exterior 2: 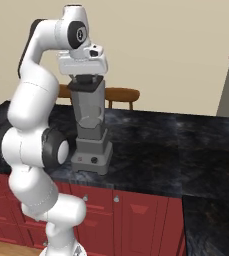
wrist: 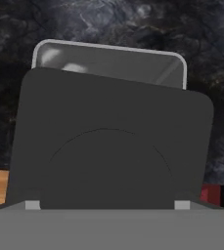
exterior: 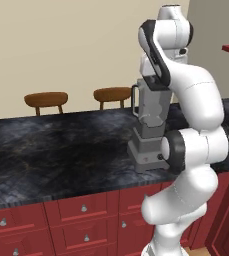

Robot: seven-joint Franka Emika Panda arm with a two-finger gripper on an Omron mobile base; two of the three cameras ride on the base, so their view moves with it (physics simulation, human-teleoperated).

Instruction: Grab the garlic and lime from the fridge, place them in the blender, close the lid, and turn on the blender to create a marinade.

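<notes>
Grey blender [exterior 2: 91, 130] with translucent jar stood on the black marble counter [exterior: 51, 145]; flat dark squarish lid [wrist: 111, 156] lay over the jar top, apparently held in the wide-spread gripper [exterior 2: 87, 79]. Judged remaining: seating the lid squarely, switching on. Garlic and lime contents could not be told.

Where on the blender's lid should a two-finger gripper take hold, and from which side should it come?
Grip the lid by its round raised centre, a finger on each side, coming straight down from above. It is a flat squarish cap atop the upright blender; its round raised centre is what the fingers hold. The gripper hangs right over it.
</notes>
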